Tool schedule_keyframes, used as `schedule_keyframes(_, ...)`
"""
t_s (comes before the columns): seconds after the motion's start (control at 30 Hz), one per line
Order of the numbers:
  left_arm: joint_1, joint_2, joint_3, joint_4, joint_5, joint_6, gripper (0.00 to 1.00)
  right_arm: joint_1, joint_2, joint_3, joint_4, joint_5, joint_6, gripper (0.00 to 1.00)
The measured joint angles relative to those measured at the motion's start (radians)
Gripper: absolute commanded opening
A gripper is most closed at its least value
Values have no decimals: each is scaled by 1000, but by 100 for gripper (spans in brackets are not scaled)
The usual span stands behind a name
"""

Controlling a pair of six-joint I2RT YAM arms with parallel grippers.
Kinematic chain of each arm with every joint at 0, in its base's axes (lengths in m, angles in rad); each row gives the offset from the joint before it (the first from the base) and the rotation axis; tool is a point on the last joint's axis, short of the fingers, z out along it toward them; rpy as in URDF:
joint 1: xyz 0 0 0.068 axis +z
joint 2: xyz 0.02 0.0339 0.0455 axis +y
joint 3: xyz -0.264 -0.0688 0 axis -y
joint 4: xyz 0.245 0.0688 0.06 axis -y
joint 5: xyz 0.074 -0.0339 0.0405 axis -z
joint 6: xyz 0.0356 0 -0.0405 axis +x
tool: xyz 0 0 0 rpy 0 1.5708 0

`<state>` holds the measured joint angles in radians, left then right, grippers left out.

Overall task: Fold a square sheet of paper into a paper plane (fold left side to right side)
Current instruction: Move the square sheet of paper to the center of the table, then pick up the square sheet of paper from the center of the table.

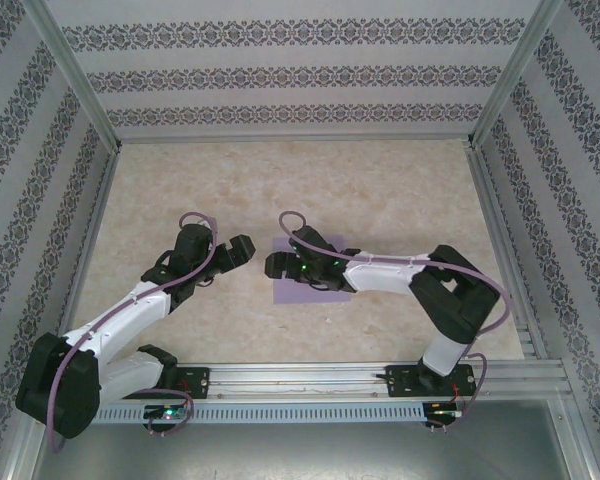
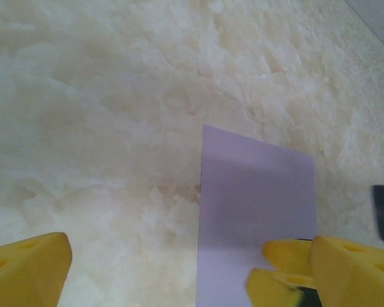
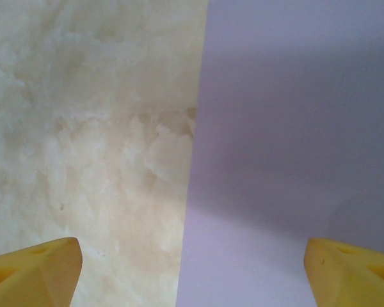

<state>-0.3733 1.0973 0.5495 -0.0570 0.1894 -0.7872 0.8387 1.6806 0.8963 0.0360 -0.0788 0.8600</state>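
Hiding part of the square sheet of paper (image 1: 302, 294): right tool (image 1: 276, 265).

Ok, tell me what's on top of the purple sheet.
Nothing lies on the sheet; its surface is bare. The right end effector hangs open above its left edge. From overhead, that arm hides the sheet's middle.

The top camera looks down from the near side over the whole surface (image 1: 230, 190); both wrist cameras face it closely, sharing one edge of the square sheet of paper (image 2: 256, 192).
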Motion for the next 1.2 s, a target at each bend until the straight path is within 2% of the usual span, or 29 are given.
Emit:
schedule_keyframes(0.17, 0, 27, 0, 4, 60, -9, 70, -72, -164, -10, -84, 57, -86, 98)
schedule_keyframes(0.27, -5, 76, 1, 24, 112, -21, 61, -143, -212, -14, -147, 82, -148, 98)
schedule_keyframes(0.4, -51, 172, 19, 54, 170, -37, 50, -217, -212, -14, -241, 105, -226, 98)
schedule_keyframes(0.57, -125, 309, 85, 88, 211, -48, 37, -257, -164, 5, -325, 116, -301, 98)
schedule_keyframes(0.77, -160, 409, 132, 129, 227, -59, 29, -274, -51, 76, -364, 115, -355, 98)
schedule_keyframes(1.2, -171, 539, 143, 162, 245, -60, 25, -287, 143, 221, -370, 112, -393, 98)
